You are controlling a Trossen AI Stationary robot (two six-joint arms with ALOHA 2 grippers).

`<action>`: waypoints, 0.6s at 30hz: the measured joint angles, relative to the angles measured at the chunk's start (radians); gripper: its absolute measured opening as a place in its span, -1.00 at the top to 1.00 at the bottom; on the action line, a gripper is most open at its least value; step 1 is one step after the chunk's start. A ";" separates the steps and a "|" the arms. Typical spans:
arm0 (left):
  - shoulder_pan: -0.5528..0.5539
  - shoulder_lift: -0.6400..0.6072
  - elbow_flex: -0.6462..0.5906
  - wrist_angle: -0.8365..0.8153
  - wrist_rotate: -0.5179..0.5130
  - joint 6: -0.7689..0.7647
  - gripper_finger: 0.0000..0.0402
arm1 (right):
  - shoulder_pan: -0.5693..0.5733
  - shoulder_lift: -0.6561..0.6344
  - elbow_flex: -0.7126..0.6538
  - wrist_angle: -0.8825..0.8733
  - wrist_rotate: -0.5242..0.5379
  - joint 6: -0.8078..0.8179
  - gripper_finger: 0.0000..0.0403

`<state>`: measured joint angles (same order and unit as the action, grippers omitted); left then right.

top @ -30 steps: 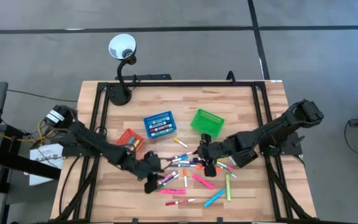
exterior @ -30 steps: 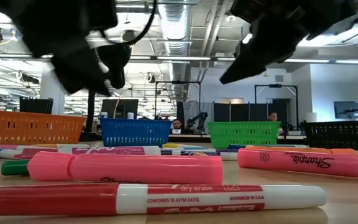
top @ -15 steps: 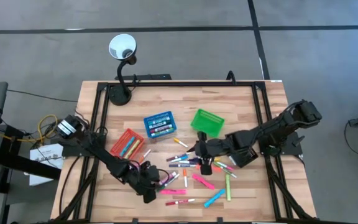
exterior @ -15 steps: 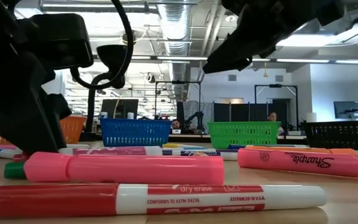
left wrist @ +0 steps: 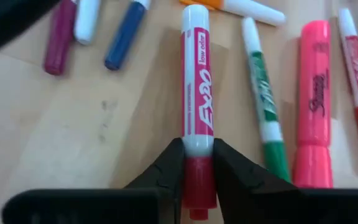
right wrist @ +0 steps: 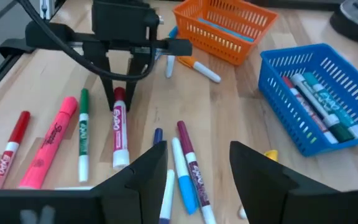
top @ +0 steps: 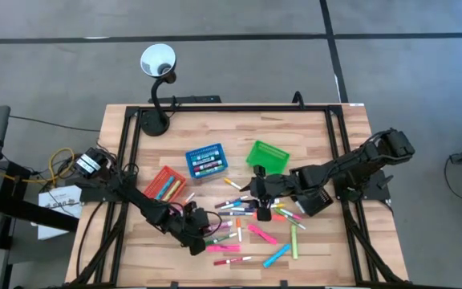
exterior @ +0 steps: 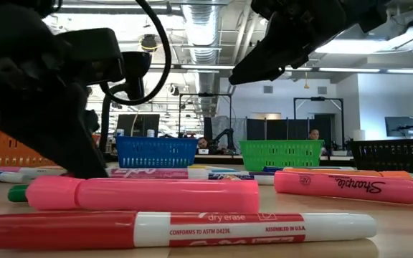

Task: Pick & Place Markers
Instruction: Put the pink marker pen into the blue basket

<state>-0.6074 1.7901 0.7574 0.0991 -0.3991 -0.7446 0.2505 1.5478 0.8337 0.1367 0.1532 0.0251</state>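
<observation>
On the wooden table (top: 311,136), going from the nine o'clock side across, the left pincer (top: 201,219) sits low at the near-left edge of the marker pile, and it has moved since a second ago. Then it stood at about the same spot with its fingers spread; half a second ago it had dropped toward six o'clock, farther from the baskets; now it has come back up toward the pile. Its fingers (left wrist: 166,171) have drawn in and are clamped on the dark red cap end of a white-barrelled red Expo marker (left wrist: 196,106), which lies flat on the table pointing away from the pincer. Just to the three o'clock side of that marker in the left wrist view lie a green-capped white marker (left wrist: 264,102) and a pink Sharpie (left wrist: 314,106).

The orange basket (top: 165,185) stands toward ten o'clock of the left pincer, the blue basket (top: 205,160) toward twelve, with markers inside it, and the green basket (top: 266,156) farther toward one o'clock.

The loose markers (top: 251,229) are scattered over the middle of the table, between the two arms and on toward five o'clock.

The right pincer (top: 260,195) hovers over the pile's twelve o'clock edge, fingers apart and holding nothing. It has crept a little toward nine o'clock over the last second, and its gap looks unchanged. In the low view it hangs well above the markers (exterior: 264,61).
</observation>
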 joint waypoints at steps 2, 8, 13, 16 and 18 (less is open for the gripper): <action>0.012 -0.022 -0.005 -0.023 -0.025 0.004 0.70 | -0.004 0.000 0.000 0.013 0.000 -0.008 0.18; 0.059 -0.221 -0.002 -0.192 -0.150 0.066 0.60 | -0.011 0.000 0.000 0.027 0.000 -0.034 0.18; 0.174 -0.408 -0.003 -0.377 -0.193 0.126 0.67 | -0.018 0.000 0.000 0.028 0.000 -0.058 0.18; 0.266 -0.474 -0.004 -0.454 -0.182 0.216 0.66 | -0.018 0.000 0.000 0.029 0.000 -0.060 0.18; 0.334 -0.499 -0.003 -0.462 -0.153 0.293 0.63 | -0.018 0.006 0.000 0.036 0.000 -0.060 0.18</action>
<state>-0.2730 1.2908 0.7546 -0.3629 -0.5519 -0.4513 0.2329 1.5536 0.8337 0.1727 0.1536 -0.0345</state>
